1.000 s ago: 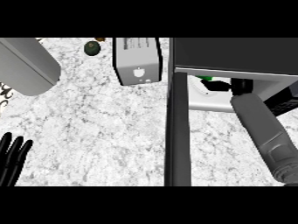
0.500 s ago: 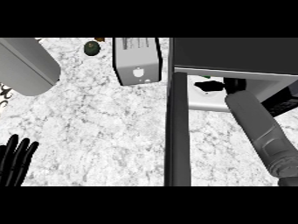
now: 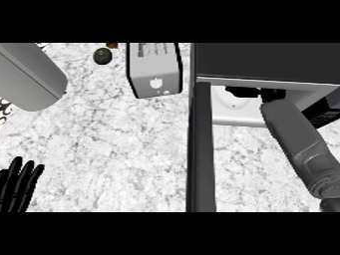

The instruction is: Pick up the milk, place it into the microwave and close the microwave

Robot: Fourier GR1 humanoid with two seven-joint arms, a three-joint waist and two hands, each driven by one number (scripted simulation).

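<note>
The marble bench (image 3: 113,144) carries the microwave (image 3: 275,64), its door (image 3: 200,149) swung open. The right hand (image 3: 248,92) reaches inside; its fingers and the milk are hidden, so I cannot tell. Withdrawing carelessly could topple the milk. The left hand (image 3: 10,187) rests open.

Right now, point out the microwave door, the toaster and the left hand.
microwave door (image 3: 200,149), head view, on its open edge.
toaster (image 3: 155,67), head view, on its top.
left hand (image 3: 10,188), head view, on its fingers, resting at the lower left.
</note>
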